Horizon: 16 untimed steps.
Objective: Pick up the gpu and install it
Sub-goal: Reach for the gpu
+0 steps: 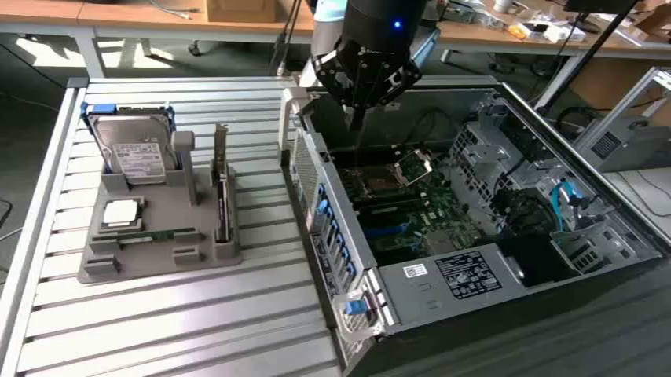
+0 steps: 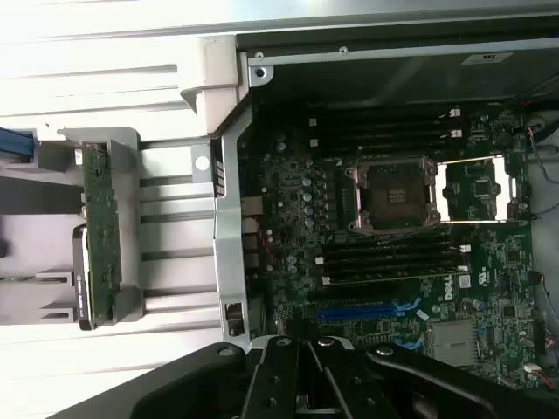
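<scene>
The gpu [image 1: 222, 196], a thin dark card with a silvery bracket at its upper end, stands on edge in the grey holder [image 1: 157, 251] on the slatted table, on the exterior view's left. In the wrist view the gpu [image 2: 99, 231] shows as a long card in the holder's slot. My gripper [image 1: 357, 118] hangs over the open computer case [image 1: 314, 181], above the motherboard [image 1: 404, 204], well apart from the card. Its fingers [image 2: 297, 384] are shut together with nothing between them.
The holder also carries a silver hard drive [image 1: 133, 153], a processor chip [image 1: 121, 212] and a green memory stick [image 1: 147, 234]. On the board lie an open CPU socket [image 2: 393, 192], black memory slots [image 2: 389, 262] and a blue card slot [image 2: 358, 310]. Desks stand behind.
</scene>
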Each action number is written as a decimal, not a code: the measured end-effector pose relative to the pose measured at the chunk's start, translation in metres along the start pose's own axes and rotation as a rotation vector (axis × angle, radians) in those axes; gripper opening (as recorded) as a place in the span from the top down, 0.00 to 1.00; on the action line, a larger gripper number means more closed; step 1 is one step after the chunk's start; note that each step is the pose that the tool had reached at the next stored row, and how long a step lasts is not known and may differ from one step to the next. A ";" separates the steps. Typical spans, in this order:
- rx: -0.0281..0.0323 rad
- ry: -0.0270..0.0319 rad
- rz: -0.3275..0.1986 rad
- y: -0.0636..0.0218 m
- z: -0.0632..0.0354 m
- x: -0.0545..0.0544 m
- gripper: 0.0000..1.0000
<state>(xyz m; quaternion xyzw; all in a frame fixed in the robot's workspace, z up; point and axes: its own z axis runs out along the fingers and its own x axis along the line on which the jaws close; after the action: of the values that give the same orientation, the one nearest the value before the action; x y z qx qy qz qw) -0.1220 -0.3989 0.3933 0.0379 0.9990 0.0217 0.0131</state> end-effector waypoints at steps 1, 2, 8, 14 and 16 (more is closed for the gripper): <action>0.0001 0.0000 0.000 0.0000 0.0000 0.000 0.89; 0.0000 0.0000 0.000 0.0000 0.0000 0.000 0.89; 0.0000 0.0000 0.000 -0.0001 -0.0001 0.001 0.89; 0.0000 0.0000 0.000 -0.0002 -0.0001 0.003 0.89; 0.0000 0.0000 0.000 -0.0003 -0.0001 0.004 0.89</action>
<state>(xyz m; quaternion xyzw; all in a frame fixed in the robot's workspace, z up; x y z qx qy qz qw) -0.1258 -0.3989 0.3933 0.0379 0.9990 0.0217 0.0131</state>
